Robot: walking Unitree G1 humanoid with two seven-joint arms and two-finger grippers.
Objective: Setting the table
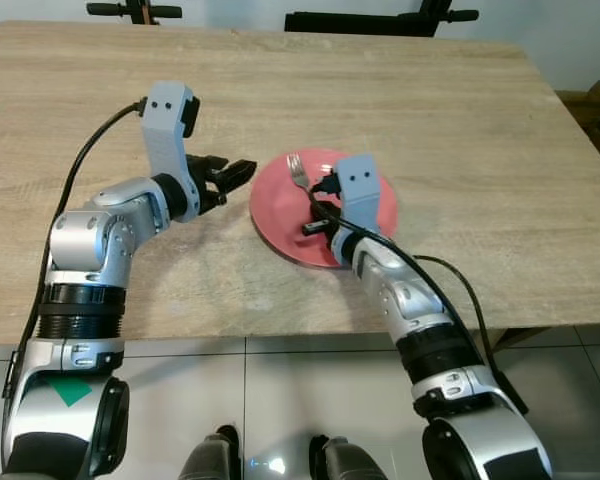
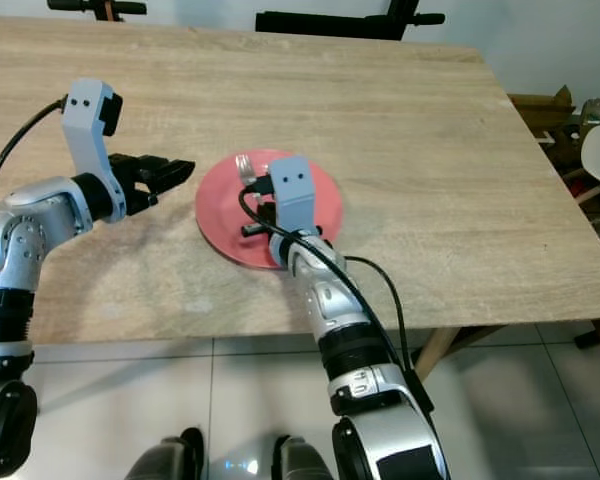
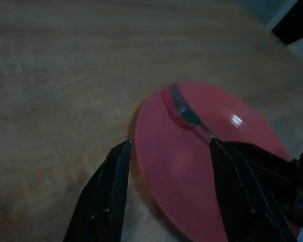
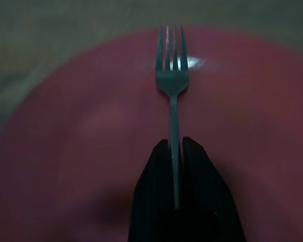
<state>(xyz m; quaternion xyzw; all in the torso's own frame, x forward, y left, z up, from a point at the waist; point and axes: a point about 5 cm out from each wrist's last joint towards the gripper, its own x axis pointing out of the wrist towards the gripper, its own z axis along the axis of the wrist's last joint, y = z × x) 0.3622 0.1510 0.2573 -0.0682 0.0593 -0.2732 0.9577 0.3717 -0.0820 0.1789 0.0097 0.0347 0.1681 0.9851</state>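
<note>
The right hand (image 4: 174, 151) is clamped on the fork (image 4: 172, 80), its two black fingers pinched together on the handle with the tines pointing away from the wrist. In the left eye view this sits at centre frame, over the red plate (image 1: 280, 215), with the tines toward the plate's upper left. From the wrist view I cannot tell whether the fork is touching the plate or just above it.

The step in hand looks like placing the fork. To do it well, the hand should keep the handle pinched until the fork is where it belongs. If the setting wants the fork beside the plate, it needs to come clear of the rim first, then go down flat on the table (image 1: 450, 120), parallel to the plate's edge. Opening the fingers only once the fork rests on a surface would keep it from rattling or skidding.

The left hand (image 1: 230, 178) hovers left of centre, just beside the plate's left rim, fingers apart. It is well placed to steady the plate should it slide. It also occupies the bare wood on that side, so it may need to make room if the fork is to go there.
</note>
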